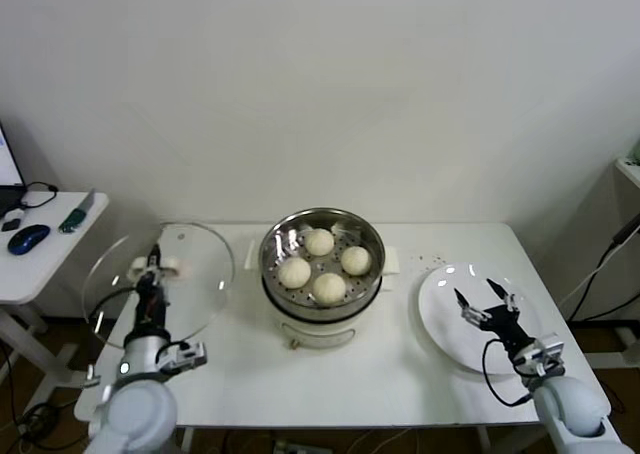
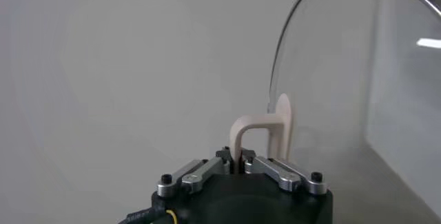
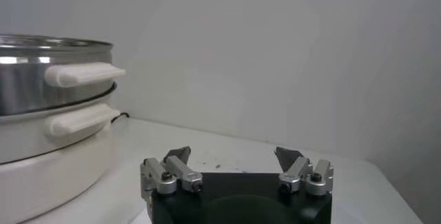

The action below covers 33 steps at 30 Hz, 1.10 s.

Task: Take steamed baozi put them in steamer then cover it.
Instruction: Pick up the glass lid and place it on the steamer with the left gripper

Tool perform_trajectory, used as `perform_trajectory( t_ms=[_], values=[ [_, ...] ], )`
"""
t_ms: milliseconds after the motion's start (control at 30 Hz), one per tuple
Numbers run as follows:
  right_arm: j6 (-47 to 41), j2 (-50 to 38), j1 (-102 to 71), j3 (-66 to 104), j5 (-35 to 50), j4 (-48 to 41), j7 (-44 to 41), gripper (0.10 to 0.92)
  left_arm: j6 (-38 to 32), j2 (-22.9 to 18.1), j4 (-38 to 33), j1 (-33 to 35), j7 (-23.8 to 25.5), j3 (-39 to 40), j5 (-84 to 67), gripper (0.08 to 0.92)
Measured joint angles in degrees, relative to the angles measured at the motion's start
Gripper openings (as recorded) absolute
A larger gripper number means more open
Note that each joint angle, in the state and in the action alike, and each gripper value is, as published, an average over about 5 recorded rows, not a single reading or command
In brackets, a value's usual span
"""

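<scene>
Several cream-white baozi lie in the shiny steel steamer on its cream pot base at the table's middle; the same steamer shows in the right wrist view. The clear glass cover is tilted up off the table at the left, and my left gripper is shut on its cream handle. The cover's glass fills one side of the left wrist view. My right gripper hangs open and holds nothing over the white plate.
A flat white plate lies at the table's right. A side table at the far left carries a blue mouse and cables. The steamer's side handle sticks out toward the plate.
</scene>
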Motion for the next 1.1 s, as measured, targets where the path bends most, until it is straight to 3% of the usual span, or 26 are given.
perform_trajectory(
  t_ms=[167, 333, 667, 1100],
  values=[
    [-0.30, 0.06, 1.54, -0.71, -1.03, -1.08, 0.07, 0.823, 1.99, 1.99, -1.45, -6.62, 4.05, 5.58, 1.21, 0.150],
    [-0.30, 0.12, 2.43, -0.80, -2.05, -2.18, 0.27, 0.823, 2.79, 0.33, -0.60, -14.16, 8.58, 12.19, 4.32, 0.150],
    [0.19, 0.00, 2.39, 0.24, -3.36, -3.45, 0.32, 0.823, 2.80, -9.65, 6.25, -23.70, 13.98, 21.75, 12.06, 0.150],
    [0.88, 0.59, 1.28, 1.84, -4.77, -4.03, -0.17, 0.823, 2.81, -23.72, 16.63, -27.19, 15.73, 25.39, 18.03, 0.150]
  ],
)
